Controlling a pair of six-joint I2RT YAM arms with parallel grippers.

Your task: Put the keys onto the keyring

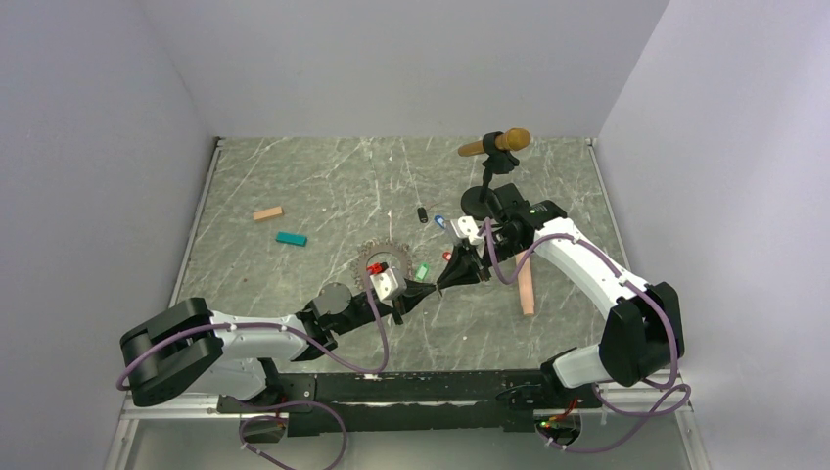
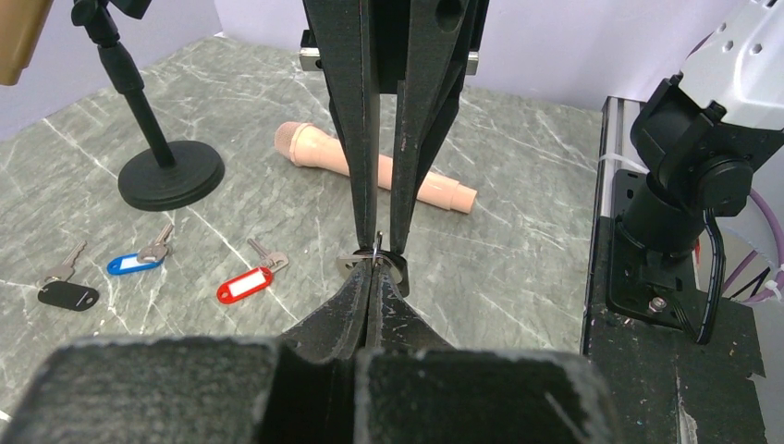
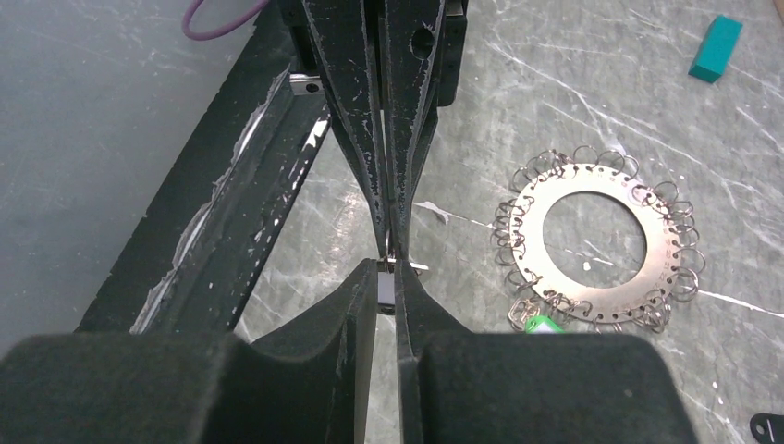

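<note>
The right gripper's (image 3: 388,273) jaws are clamping narrowly on a small metal piece (image 3: 386,289) – flat and grey, with a thin pin sticking out sideways; whether it is a key or only a loop is too small to tell. The left gripper's (image 2: 370,276) jaws are pressing fully together. Its tips are meeting the right gripper's tips nose to nose, right at that piece, well above the table (image 2: 518,259). Whether the left tips are actually pinching any of it cannot be told.

The keyring (image 3: 592,181) is lying flat on the table just beyond the two grippers, on the left arm's side, with many small wire loops hanging all round its rim. A green-tagged key (image 3: 541,324) is sitting right at the ring's edge nearest the grippers – attached or merely touching, the views are not showing.

Three more keys are lying loose on the marble, apart from the ring. The red-tagged key (image 2: 245,285) is resting nearest the meeting tips, the blue-tagged key (image 2: 134,265) farther out, and the black-tagged key (image 2: 67,296) just beside the blue one.

A pink microphone (image 2: 310,146) is lying on its side behind the right gripper's fingers. A round black stand base (image 2: 171,176) is standing near the blue and black keys, carrying a gold-headed microphone (image 1: 499,144). A teal block (image 3: 715,48) and a tan block (image 1: 267,212) are lying well off past the keyring.
</note>
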